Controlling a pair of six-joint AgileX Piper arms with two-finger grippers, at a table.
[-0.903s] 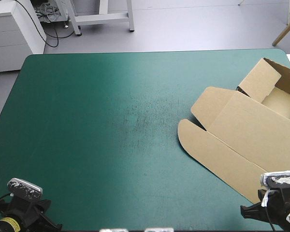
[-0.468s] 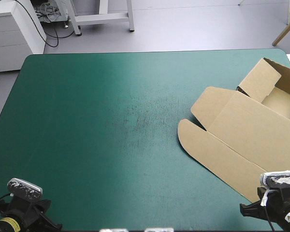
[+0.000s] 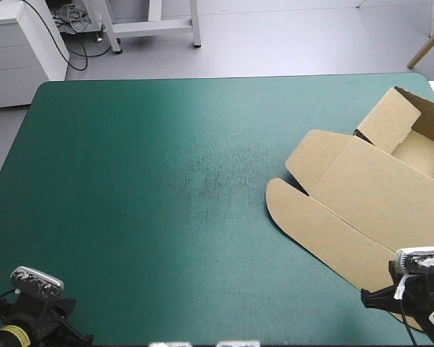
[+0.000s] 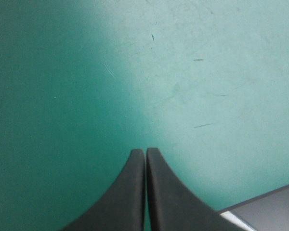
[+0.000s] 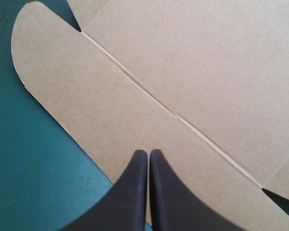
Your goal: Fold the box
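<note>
The brown box (image 3: 369, 195) lies at the table's right side, its lid and rounded front flap flat on the teal-green cover, with walls raised into a tray at the far right. My right gripper (image 5: 148, 152) is shut, its tips over the front flap (image 5: 86, 101) near the flap's edge, holding nothing. At the near right corner the right arm (image 3: 419, 296) overlaps the box's near edge. My left gripper (image 4: 145, 150) is shut over bare cover at the near left corner, far from the box.
The teal-green table (image 3: 166, 181) stretches bare from the left edge to the box. A white cabinet (image 3: 22, 50) and a metal frame stand on the floor beyond the far edge.
The right arm has shifted slightly to the right and away from the near edge. The box and the left arm have not moved.
</note>
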